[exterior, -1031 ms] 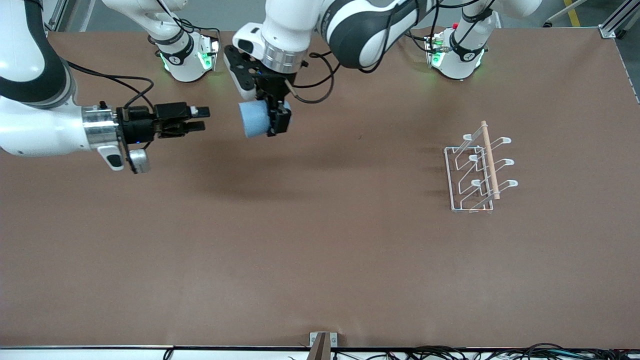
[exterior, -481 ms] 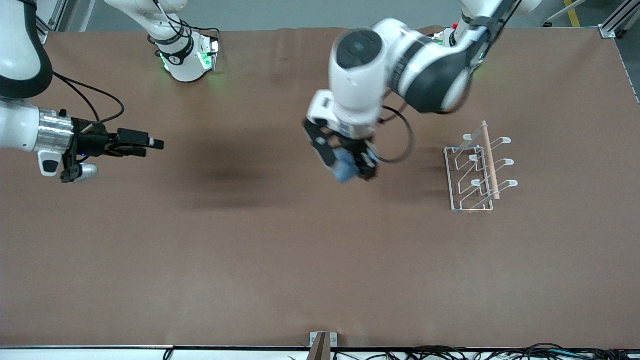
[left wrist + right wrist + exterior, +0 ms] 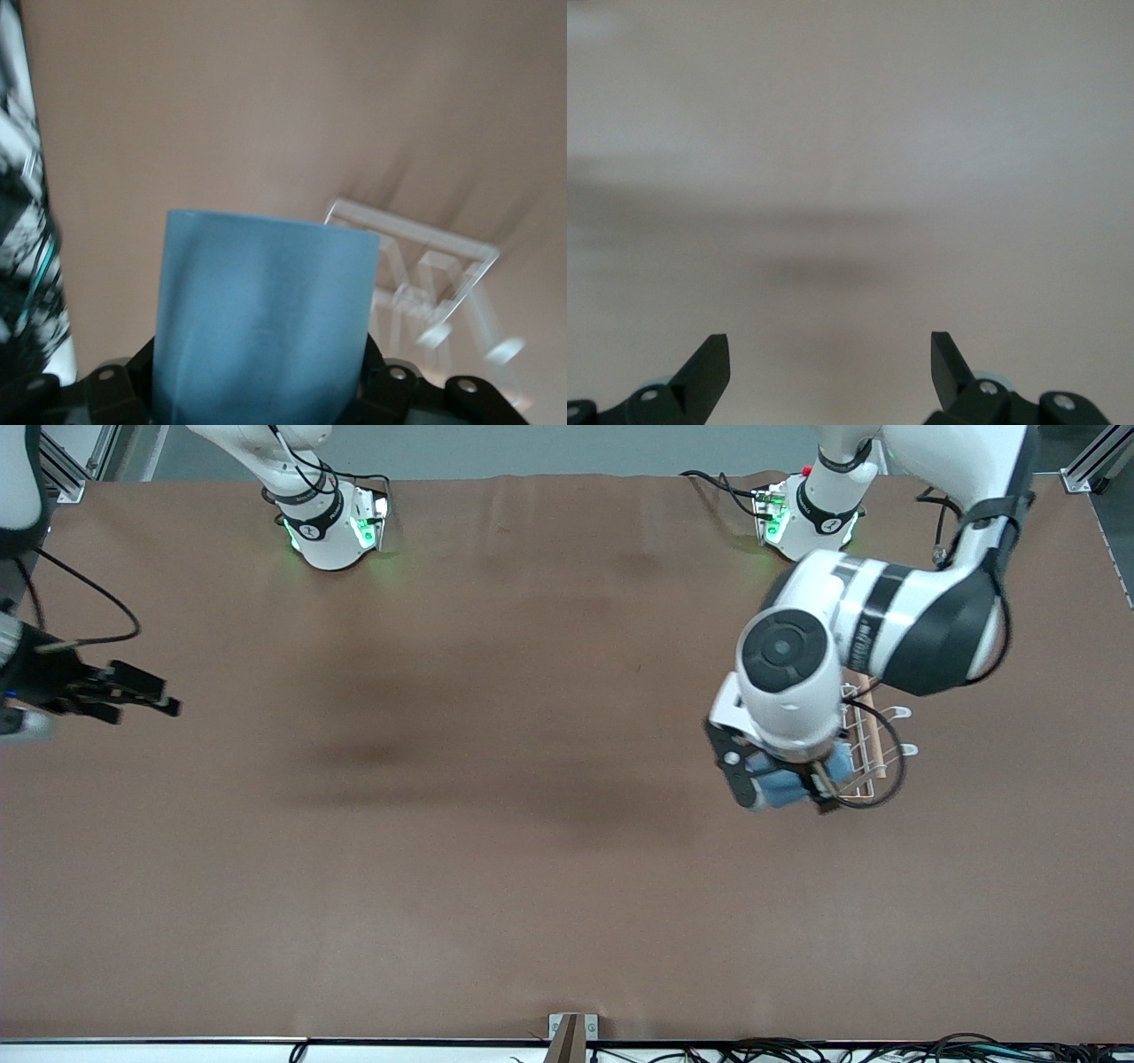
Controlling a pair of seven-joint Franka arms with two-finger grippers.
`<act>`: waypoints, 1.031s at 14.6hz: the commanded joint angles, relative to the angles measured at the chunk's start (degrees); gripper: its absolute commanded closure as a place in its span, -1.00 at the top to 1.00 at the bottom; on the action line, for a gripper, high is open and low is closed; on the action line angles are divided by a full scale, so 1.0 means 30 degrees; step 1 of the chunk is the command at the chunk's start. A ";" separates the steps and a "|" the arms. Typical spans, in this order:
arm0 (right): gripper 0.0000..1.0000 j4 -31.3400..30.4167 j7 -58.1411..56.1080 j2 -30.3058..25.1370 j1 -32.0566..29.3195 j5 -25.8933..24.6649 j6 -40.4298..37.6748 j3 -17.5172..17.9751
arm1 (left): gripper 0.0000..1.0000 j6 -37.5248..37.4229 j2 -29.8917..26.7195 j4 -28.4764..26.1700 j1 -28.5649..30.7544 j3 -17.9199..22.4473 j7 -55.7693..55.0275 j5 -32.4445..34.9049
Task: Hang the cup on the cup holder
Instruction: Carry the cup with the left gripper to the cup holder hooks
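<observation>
Cup (image 3: 780,786) in left claw (image 3: 784,790) over cup holder (image 3: 864,731) edge.

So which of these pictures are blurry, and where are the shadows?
Left wrist view: the cup holder is smeared, the cup soft. Right wrist view: only hazy table with a faint dark band. Front view: sharp, with soft arm shadows mid-table and green glow at both bases.

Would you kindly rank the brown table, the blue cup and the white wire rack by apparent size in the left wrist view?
1. Brown table, filling the background.
2. Light-blue plastic cup, though nearness to the camera inflates it.
3. White wire rack, farther off and partly hidden by the cup.
</observation>
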 commanded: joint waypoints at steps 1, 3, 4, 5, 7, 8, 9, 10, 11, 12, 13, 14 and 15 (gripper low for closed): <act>1.00 0.2464 0.1278 -0.0113 0.0014 -0.1755 -0.1555 0.0356 | 0.30 -0.0902 0.0178 -0.1730 0.0625 -0.0175 0.0634 0.4225; 1.00 0.3261 0.2007 -0.0520 0.0159 -0.1755 -0.3050 0.0385 | 0.30 -0.0963 0.0238 -0.2699 0.0655 -0.0175 0.0694 0.5992; 1.00 0.3176 0.2564 -0.1132 0.0508 -0.1784 -0.3143 0.0473 | 0.30 -0.0993 0.0238 -0.3022 0.0655 -0.0175 0.0752 0.6521; 1.00 0.3030 0.3062 -0.1718 0.0976 -0.1785 -0.3202 0.0502 | 0.30 -0.1138 0.0238 -0.3460 0.0684 -0.0146 0.0811 0.6961; 1.00 0.2591 0.4174 -0.2308 0.1855 -0.1785 -0.3319 0.0503 | 0.29 -0.1811 0.0238 -0.4398 0.0743 -0.0146 0.0811 0.8044; 1.00 0.2473 0.5080 -0.2368 0.2353 -0.1785 -0.3580 0.0503 | 0.29 -0.1959 0.0209 -0.4837 0.0714 -0.0146 0.0811 0.8340; 1.00 0.2501 0.5669 -0.2369 0.2735 -0.1785 -0.4250 0.0503 | 0.29 -0.2250 0.0209 -0.5016 0.0598 -0.0146 0.0811 0.8459; 1.00 0.2530 0.5820 -0.2369 0.3000 -0.1785 -0.4518 0.0532 | 0.29 -0.2572 0.0238 -0.5046 0.0509 -0.0146 0.0782 0.8460; 1.00 0.2676 0.5821 -0.2282 0.3147 -0.1785 -0.4521 0.0503 | 0.29 -0.2749 0.0238 -0.5105 0.0480 -0.0146 0.0782 0.8460; 1.00 0.2851 0.5618 -0.2194 0.3091 -0.1756 -0.4492 0.0474 | 0.29 -0.2809 0.0238 -0.5192 0.0421 -0.0146 0.0840 0.8460; 1.00 0.2911 0.5558 -0.2193 0.3003 -0.1726 -0.4491 0.0357 | 0.29 -0.2810 0.0209 -0.5193 0.0392 -0.0204 0.0869 0.8460; 1.00 0.2912 0.5500 -0.2135 0.2944 -0.1668 -0.4433 0.0327 | 0.29 -0.2810 0.0238 -0.5222 0.0246 -0.0263 0.0870 0.8460; 1.00 0.2970 0.5151 -0.2106 0.2886 -0.1726 -0.4404 0.0327 | 0.29 -0.2868 0.0267 -0.5309 -0.0045 -0.0292 0.0870 0.8460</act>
